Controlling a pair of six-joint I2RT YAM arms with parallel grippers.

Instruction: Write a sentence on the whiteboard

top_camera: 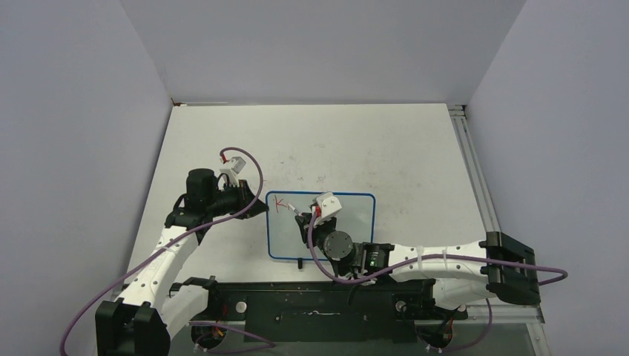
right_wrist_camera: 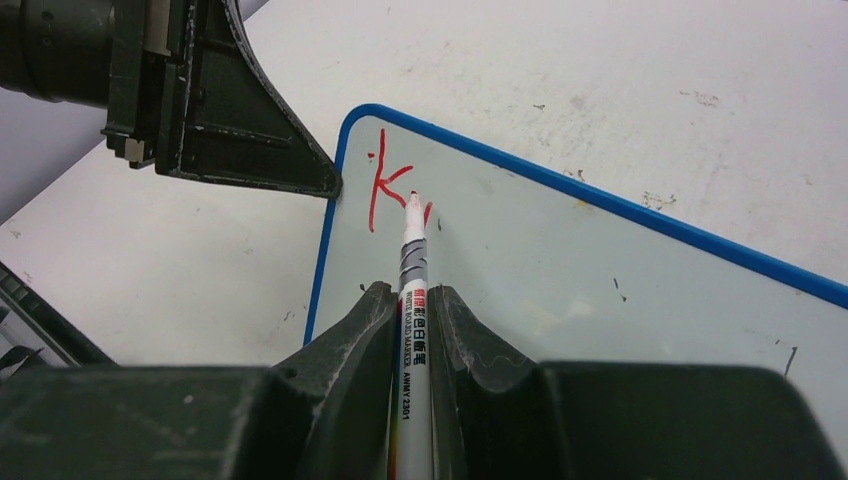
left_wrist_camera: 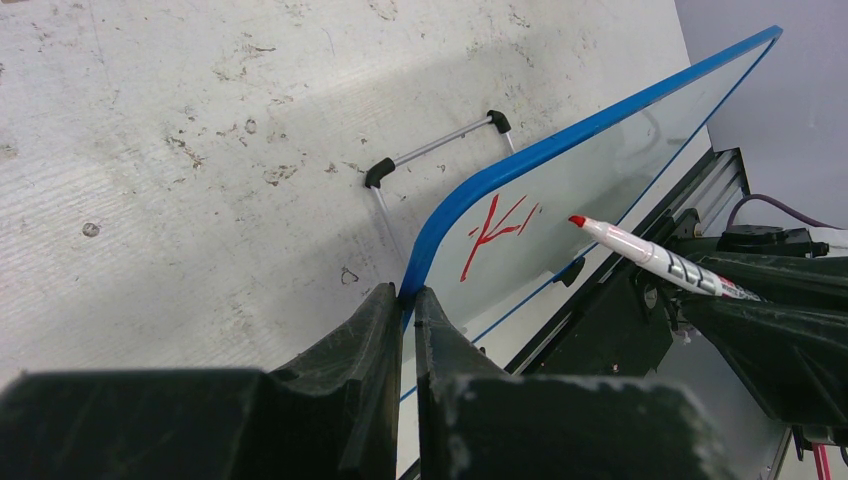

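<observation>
- Right hand [right_wrist_camera: 412, 290], nearest the lens in its wrist view: closed on a marker [right_wrist_camera: 412, 330], whose barrel runs straight out between the fingers toward the far-left corner of the board [right_wrist_camera: 600, 290].
- Tabletop [top_camera: 334, 141]: scuffed white, carrying the board just ahead of the arm bases.
- The board lies with its long axis left to right. I cannot tell whether it rests flat.
- Left hand [left_wrist_camera: 408, 295]: closed on the board's left short edge near the far corner, apparently steadying it.
- The marker's red tip sits just right of the writing. Touching or just above, I cannot tell.
- Red marks [right_wrist_camera: 385, 185]: a "K" and a short stroke, and the rest is blank. The coming strokes likely run rightward along the long axis, toward the right arm's own side.
</observation>
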